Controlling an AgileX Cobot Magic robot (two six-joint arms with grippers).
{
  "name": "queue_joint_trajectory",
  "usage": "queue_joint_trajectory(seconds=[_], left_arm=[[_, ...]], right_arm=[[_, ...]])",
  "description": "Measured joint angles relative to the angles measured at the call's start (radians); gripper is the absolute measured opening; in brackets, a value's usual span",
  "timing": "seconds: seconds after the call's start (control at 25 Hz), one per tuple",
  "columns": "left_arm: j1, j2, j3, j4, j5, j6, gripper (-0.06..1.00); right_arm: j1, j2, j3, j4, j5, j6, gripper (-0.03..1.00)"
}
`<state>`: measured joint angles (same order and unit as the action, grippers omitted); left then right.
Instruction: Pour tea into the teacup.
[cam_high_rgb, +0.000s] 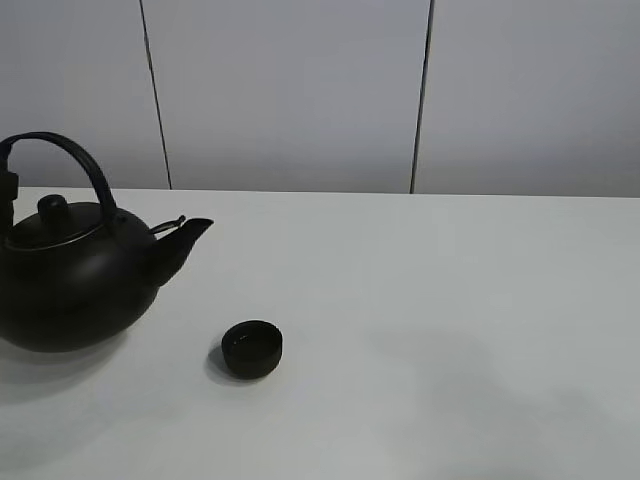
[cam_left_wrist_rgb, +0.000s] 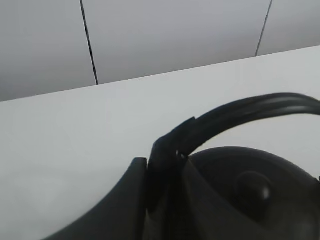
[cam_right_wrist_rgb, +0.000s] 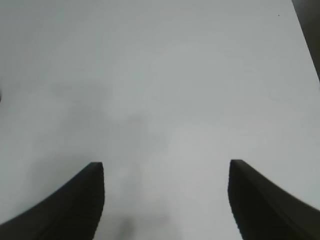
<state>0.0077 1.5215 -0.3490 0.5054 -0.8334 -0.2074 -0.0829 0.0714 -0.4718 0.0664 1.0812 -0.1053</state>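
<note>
Teapot (cam_high_rgb: 75, 285) left, held by left gripper; teacup (cam_high_rgb: 252, 348) right, nearer.

High front view (wrist close-ups)

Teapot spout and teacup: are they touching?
Apart. The exterior high view shows the teapot spout up and left of the teacup, with bare white table between them.

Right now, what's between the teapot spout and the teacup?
Nothing: in the exterior high view only bare white table separates the teapot spout from the teacup.
</note>
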Motion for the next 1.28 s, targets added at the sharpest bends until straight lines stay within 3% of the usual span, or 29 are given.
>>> queue_joint_trajectory(seconds=[0.16, 0.36, 0.68, 0.96, 1.28], left_arm=[[0.017, 0.014, 0.028, 0.014, -0.064, 0.085, 0.12], [0.017, 0.122, 0.028, 0.011, -0.183, 0.115, 0.12], [0.017, 0.224, 0.025, -0.008, -0.226, 0.184, 0.12], [0.017, 0.226, 0.025, -0.003, -0.228, 0.171, 0.13], [0.017, 0.226, 0.04, 0.013, -0.288, 0.135, 0.24]], right_arm=[[0.0, 0.0, 0.0, 0.0, 0.0, 0.0, 0.48], [0.0, 0.0, 0.0, 0.0, 0.0, 0.0, 0.48], [0.0, 0.0, 0.0, 0.0, 0.0, 0.0, 0.48], [0.0, 0.0, 0.0, 0.0, 0.0, 0.0, 0.48], [0.0, 0.0, 0.0, 0.0, 0.0, 0.0, 0.48]])
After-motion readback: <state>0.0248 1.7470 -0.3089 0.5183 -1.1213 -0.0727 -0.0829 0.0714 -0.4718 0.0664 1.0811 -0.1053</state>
